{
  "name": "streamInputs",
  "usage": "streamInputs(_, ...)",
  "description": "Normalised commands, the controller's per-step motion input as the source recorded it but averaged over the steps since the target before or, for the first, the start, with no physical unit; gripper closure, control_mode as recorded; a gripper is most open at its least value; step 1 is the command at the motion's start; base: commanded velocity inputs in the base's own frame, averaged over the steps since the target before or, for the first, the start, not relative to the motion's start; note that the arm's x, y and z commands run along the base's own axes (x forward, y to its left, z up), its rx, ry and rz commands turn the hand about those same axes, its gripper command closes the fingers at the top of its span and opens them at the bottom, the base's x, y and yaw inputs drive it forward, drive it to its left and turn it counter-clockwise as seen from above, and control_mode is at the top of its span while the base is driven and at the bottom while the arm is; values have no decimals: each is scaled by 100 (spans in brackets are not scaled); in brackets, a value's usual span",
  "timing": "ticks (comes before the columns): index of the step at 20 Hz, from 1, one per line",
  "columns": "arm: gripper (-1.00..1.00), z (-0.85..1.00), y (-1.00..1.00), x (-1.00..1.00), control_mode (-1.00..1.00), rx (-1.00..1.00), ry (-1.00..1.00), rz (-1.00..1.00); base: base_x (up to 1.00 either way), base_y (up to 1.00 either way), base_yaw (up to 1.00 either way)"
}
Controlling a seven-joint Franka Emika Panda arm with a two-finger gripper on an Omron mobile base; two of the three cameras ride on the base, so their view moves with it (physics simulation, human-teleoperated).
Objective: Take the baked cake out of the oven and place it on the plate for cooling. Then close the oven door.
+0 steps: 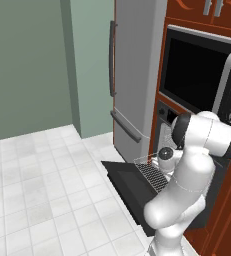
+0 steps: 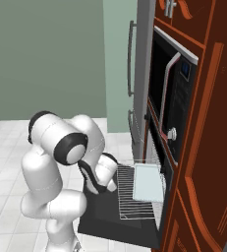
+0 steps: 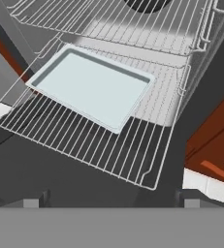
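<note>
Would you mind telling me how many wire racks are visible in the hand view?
2. The lower wire rack is pulled out over the open oven door and carries a pale tray; the upper wire rack sits above it. Others may be hidden.

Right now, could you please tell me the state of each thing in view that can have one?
oven door: open, folded down flat.
wire rack: pulled out over the door.
pale tray: resting on the rack, empty.
microwave: door shut.
gripper: open, holding nothing.
</note>
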Motion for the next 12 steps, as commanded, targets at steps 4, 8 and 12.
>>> streamInputs(4,-100,-37,0,3,-100,0,-1,-3,0,0,0)
streamInputs(8,-100,-37,3,12,-100,0,-10,-4,0,0,0)
streamInputs(12,-100,-40,5,3,-100,1,-16,-1,0,0,0)
